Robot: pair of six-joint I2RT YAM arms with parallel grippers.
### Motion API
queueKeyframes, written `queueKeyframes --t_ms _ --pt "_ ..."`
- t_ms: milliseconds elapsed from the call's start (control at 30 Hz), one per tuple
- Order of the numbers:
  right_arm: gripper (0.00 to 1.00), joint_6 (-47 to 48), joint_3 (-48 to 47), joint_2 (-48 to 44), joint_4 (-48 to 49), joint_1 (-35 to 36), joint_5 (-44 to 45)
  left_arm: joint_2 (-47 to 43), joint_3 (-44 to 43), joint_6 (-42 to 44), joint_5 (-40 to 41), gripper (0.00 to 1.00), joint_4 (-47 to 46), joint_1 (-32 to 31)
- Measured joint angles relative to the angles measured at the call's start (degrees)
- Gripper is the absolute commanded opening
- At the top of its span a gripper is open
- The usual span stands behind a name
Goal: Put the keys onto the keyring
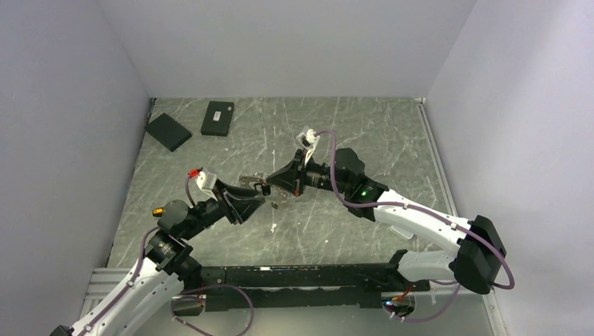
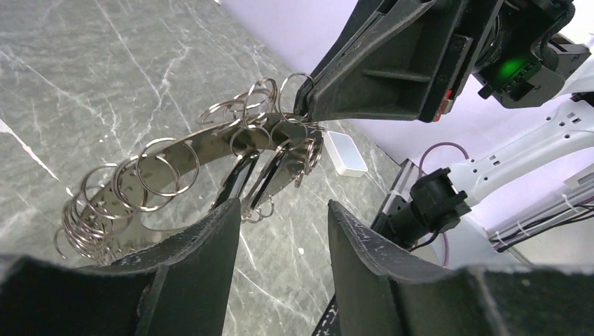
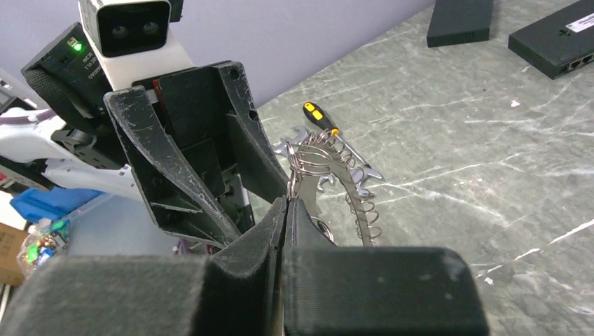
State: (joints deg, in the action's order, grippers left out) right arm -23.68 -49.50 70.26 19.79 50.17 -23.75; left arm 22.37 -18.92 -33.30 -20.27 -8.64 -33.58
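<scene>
Right gripper (image 3: 286,208): jaws pressed shut on the keyring (image 2: 175,150), which hangs with its dark keys (image 2: 242,178) over the table (image 1: 336,133); arm stretched leftward, elbow bent. Left gripper (image 2: 284,210): jaws parted, gripping nothing, tips just beside the keys; arm angled up-right. Black box (image 3: 553,38): white label, unreadable.

Readable text: none you can make out in any view.
Black box (image 1: 218,117), 11 o'clock on the table: white sticker (image 3: 580,24), print too small to read.
Black housing on the left arm (image 3: 52,73), by its green light: pale lettering, blurred.
Brands, numbers: none legible.
</scene>
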Motion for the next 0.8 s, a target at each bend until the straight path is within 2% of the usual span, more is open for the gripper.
queueKeyframes --t_ms 133,400,667,800 --pt "0.00 -0.94 0.11 0.00 0.11 -0.37 -0.90 1.46 0.00 1.22 0.02 0.60 -1.64 0.00" --pt "0.00 -2.80 0.50 -0.15 1.40 -0.74 -2.40 5.53 0.00 3.02 0.00 0.60 -3.91 0.00" --pt "0.00 -3.80 1.62 -0.17 2.93 -1.03 -2.54 10.67 -0.11 4.17 -3.19 0.51 -8.35 -0.11" --pt "0.00 -3.96 1.62 -0.15 3.02 -1.03 -2.58 11.65 -0.11 4.15 -4.39 0.39 -10.25 -0.17"
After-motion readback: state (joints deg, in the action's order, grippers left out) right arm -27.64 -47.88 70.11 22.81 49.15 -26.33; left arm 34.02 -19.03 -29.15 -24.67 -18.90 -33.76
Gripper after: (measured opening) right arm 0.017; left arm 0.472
